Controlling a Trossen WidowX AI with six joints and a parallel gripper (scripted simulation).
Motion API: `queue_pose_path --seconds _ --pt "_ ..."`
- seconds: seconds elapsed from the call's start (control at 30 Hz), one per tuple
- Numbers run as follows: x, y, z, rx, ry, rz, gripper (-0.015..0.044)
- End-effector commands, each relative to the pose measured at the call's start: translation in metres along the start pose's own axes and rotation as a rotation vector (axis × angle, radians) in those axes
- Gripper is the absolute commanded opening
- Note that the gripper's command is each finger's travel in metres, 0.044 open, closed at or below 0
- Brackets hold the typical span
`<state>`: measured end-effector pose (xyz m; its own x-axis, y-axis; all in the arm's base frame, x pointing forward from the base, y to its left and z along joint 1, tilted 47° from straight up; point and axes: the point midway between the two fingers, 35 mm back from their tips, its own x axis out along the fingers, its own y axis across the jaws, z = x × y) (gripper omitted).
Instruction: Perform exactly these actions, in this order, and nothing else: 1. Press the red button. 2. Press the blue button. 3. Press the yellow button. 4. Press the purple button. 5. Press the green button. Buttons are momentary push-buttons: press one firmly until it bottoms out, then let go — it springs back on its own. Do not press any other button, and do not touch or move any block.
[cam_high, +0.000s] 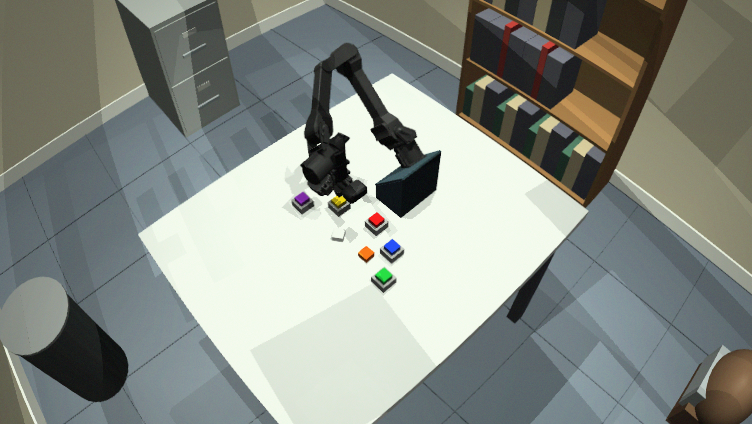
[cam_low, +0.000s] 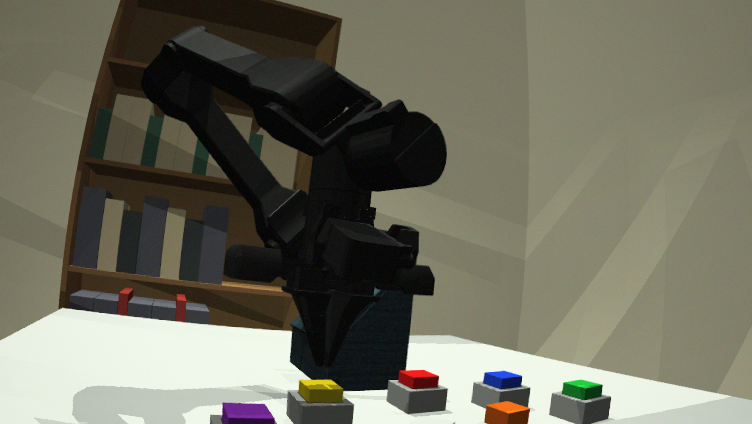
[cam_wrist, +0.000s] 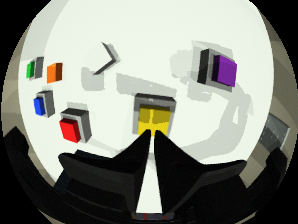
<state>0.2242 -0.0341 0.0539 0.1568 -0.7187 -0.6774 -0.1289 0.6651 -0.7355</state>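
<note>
My gripper (cam_low: 324, 364) (cam_wrist: 152, 133) is shut and empty, pointing down, its fingertips a little above the yellow button (cam_high: 338, 202) (cam_low: 320, 391) (cam_wrist: 146, 117) and not touching it. In the top view the fingertips are hidden behind the arm. The yellow cap stands up from its grey base. The purple button (cam_high: 302, 198) (cam_low: 247, 413) (cam_wrist: 227, 70) is on one side of it. On the other side are the red button (cam_high: 376, 220) (cam_low: 418, 378) (cam_wrist: 69, 129), the blue button (cam_high: 391, 246) (cam_low: 502, 379) (cam_wrist: 39, 106) and the green button (cam_high: 383, 275) (cam_low: 582, 389) (cam_wrist: 30, 70), all with raised caps.
An orange block (cam_high: 365, 253) (cam_low: 506, 412) (cam_wrist: 54, 73) lies close to the blue button. A small white block (cam_high: 338, 235) lies between the yellow button and the orange block. A dark teal wedge-shaped body (cam_high: 418, 184) (cam_low: 379, 337) stands behind the red button, near the arm.
</note>
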Motion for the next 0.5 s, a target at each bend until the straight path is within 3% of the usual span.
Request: queue_pose_path --seconds 0.0,0.2,0.33,0.47 --pt "-0.009 -0.001 0.002 0.014 -0.005 0.003 0.0020" --pt "-0.068 -0.001 0.002 0.012 -0.005 0.007 0.0020" --pt "-0.071 -0.002 0.003 0.013 -0.005 0.007 0.0020" --pt "-0.073 -0.031 0.037 0.014 -0.008 0.016 0.0020"
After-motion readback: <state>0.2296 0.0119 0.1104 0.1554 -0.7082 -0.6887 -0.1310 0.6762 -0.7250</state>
